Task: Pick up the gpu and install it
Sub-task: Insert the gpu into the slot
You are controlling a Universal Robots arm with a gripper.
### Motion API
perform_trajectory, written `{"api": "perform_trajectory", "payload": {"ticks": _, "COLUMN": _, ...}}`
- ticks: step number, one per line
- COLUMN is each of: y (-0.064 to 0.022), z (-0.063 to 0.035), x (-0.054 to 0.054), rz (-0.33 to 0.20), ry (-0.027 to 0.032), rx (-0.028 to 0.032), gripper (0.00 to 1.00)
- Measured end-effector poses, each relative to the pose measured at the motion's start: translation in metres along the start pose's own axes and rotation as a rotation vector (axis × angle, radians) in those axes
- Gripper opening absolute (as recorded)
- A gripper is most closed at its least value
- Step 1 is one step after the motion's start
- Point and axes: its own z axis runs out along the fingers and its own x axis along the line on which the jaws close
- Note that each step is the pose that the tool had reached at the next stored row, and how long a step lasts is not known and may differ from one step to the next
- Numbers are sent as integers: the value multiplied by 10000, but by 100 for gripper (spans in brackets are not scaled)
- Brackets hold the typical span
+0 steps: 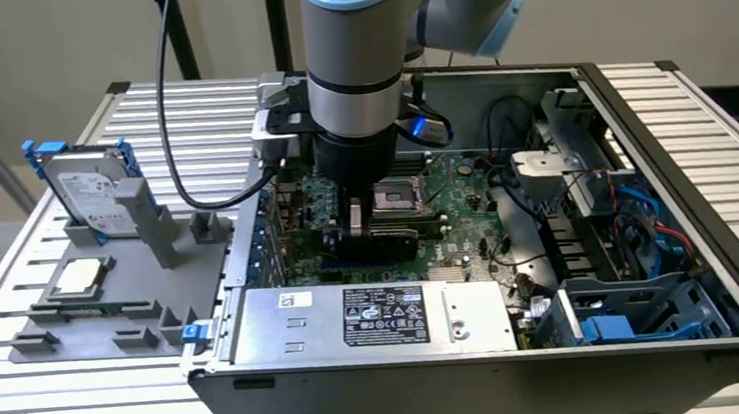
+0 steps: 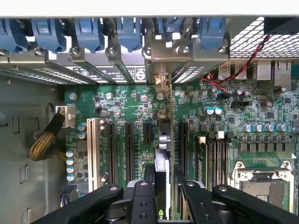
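Note:
The gpu (image 2: 161,158) is seen edge-on in the wrist view as a thin card standing upright over the green motherboard. Its silver bracket end (image 2: 161,84) reaches toward the case's rear slot openings. My gripper (image 2: 163,186) is shut on it, with a black finger (image 2: 148,179) on each side of the card. The card hangs in line with the black expansion slots (image 2: 128,144), between two of them. In the exterior view the gripper (image 1: 360,220) is lowered inside the open computer case (image 1: 689,189), with the dark gpu (image 1: 370,249) just above the board.
Blue retention clips (image 2: 93,32) line the rear slot openings. A CPU socket (image 1: 409,195), cables (image 1: 545,222) and the power supply (image 1: 372,317) surround the work spot. Outside the case, a grey fixture (image 1: 98,321) carries a hard drive (image 1: 90,191) with blue rails and a square CPU chip (image 1: 82,277).

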Motion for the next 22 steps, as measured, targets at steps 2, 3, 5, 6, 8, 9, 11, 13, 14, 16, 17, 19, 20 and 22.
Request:
{"api": "perform_trajectory", "payload": {"ticks": 2, "y": 0, "z": 1, "x": 1, "rz": 0, "ry": 7, "rx": -4, "gripper": 27}}
{"api": "perform_trajectory", "payload": {"ticks": 3, "y": 1, "z": 2, "x": 1, "rz": 1, "ry": 8, "rx": -4, "gripper": 27}}
{"api": "perform_trajectory", "payload": {"ticks": 5, "y": 1, "z": 3, "x": 1, "rz": 0, "ry": 7, "rx": -3, "gripper": 27}}
{"api": "perform_trajectory", "payload": {"ticks": 6, "y": 2, "z": 3, "x": 1, "rz": -1, "ry": 6, "rx": -3, "gripper": 27}}
{"api": "perform_trajectory", "payload": {"ticks": 8, "y": 6, "z": 4, "x": 0, "rz": 0, "ry": 6, "rx": -2, "gripper": 27}}
{"api": "perform_trajectory", "payload": {"ticks": 9, "y": 9, "z": 4, "x": 0, "rz": 0, "ry": 5, "rx": -2, "gripper": 27}}
{"api": "perform_trajectory", "payload": {"ticks": 11, "y": 13, "z": 5, "x": -1, "rz": -2, "ry": 6, "rx": -3, "gripper": 27}}
{"api": "perform_trajectory", "payload": {"ticks": 13, "y": 14, "z": 6, "x": -2, "rz": -1, "ry": 8, "rx": -4, "gripper": 27}}
{"api": "perform_trajectory", "payload": {"ticks": 14, "y": 15, "z": 8, "x": -2, "rz": 0, "ry": 8, "rx": -4, "gripper": 27}}
{"api": "perform_trajectory", "payload": {"ticks": 16, "y": 15, "z": 15, "x": -1, "rz": 0, "ry": 11, "rx": -5, "gripper": 27}}
{"api": "perform_trajectory", "payload": {"ticks": 17, "y": 15, "z": 20, "x": -1, "rz": 0, "ry": 10, "rx": -4, "gripper": 27}}
{"api": "perform_trajectory", "payload": {"ticks": 19, "y": 14, "z": 27, "x": -1, "rz": -1, "ry": 11, "rx": -3, "gripper": 27}}
{"api": "perform_trajectory", "payload": {"ticks": 20, "y": 14, "z": 29, "x": -1, "rz": -1, "ry": 9, "rx": -2, "gripper": 27}}
{"api": "perform_trajectory", "payload": {"ticks": 22, "y": 14, "z": 30, "x": -1, "rz": -1, "ry": 8, "rx": -1, "gripper": 27}}
